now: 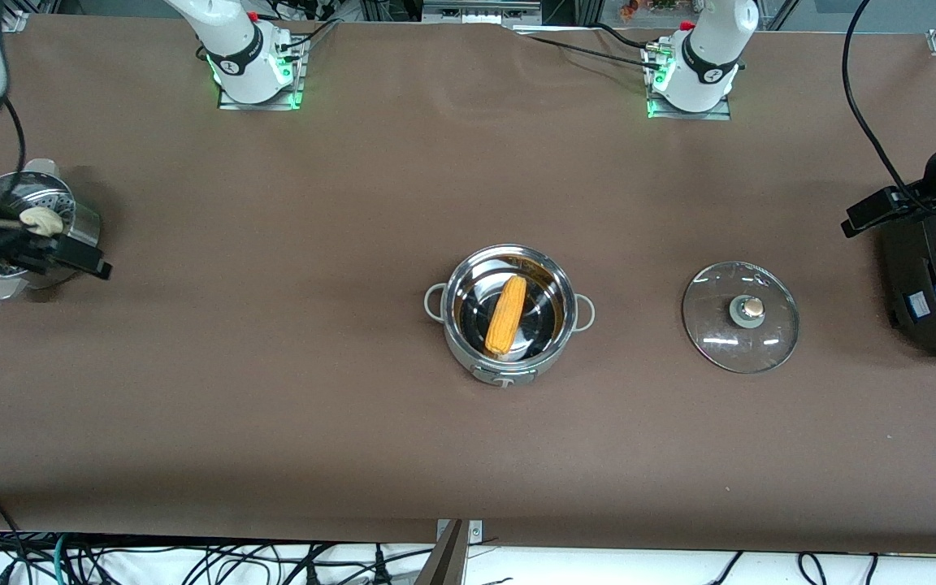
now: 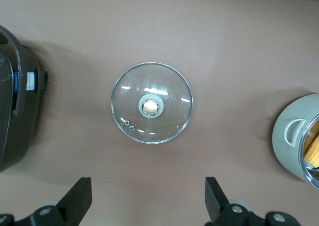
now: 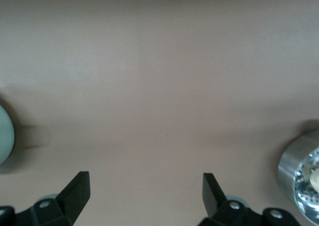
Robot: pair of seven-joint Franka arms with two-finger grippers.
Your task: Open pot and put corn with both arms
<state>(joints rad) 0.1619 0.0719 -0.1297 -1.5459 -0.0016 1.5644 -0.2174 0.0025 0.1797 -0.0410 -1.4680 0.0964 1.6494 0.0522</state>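
The left gripper (image 2: 147,206), fingers spread and empty, hangs over the black cooker (image 1: 935,276); the right gripper (image 3: 144,203), likewise spread, moves over the perforated steel bowl (image 1: 70,215) holding a white bun (image 1: 40,219). The yellow-orange corn cob (image 1: 506,315) lies inside the round shiny steel pot (image 1: 509,370), well apart from both grippers. The glass lid (image 1: 740,317) lies beside the pot toward the left arm's end. Little risk remains; a low retreat could clip the cooker.
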